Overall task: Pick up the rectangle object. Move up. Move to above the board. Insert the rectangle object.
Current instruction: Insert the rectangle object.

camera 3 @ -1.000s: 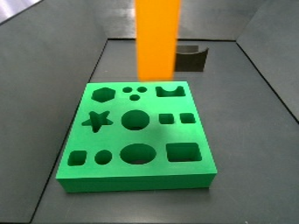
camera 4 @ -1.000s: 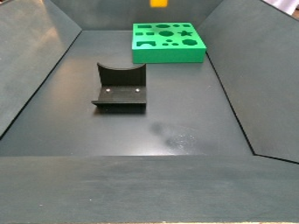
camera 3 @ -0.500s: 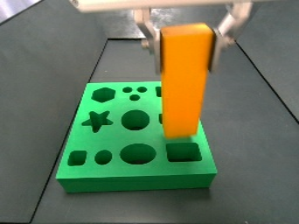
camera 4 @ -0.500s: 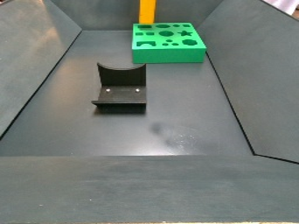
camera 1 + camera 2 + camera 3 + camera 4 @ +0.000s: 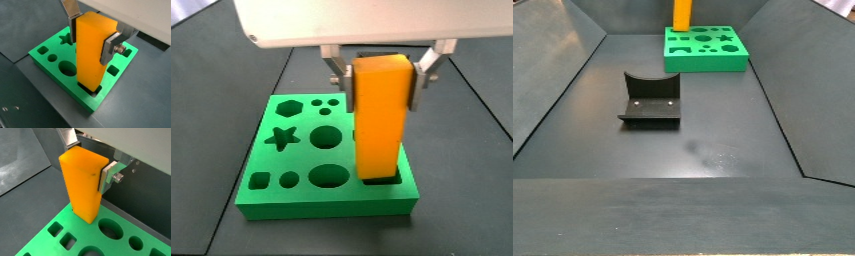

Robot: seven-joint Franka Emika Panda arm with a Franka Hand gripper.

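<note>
Gripper (image 5: 384, 72) was clamped on the upper part of the rectangle object (image 5: 382, 120), fingers (image 5: 111, 46) flat against opposite faces. Block stood upright over the board (image 5: 285, 165), lower end at or just entering the large square hole near a board corner. Judged rigid, fairly light, smooth-sided, so possibly slippery; the high flat-face grip suited insertion. Fixture (image 5: 651, 98) stood well apart on the floor.

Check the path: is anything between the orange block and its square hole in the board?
Nothing visible. The gripper holds the orange block upright, its lower end already at the square hole near the green board's corner; the hole looks empty.
</note>
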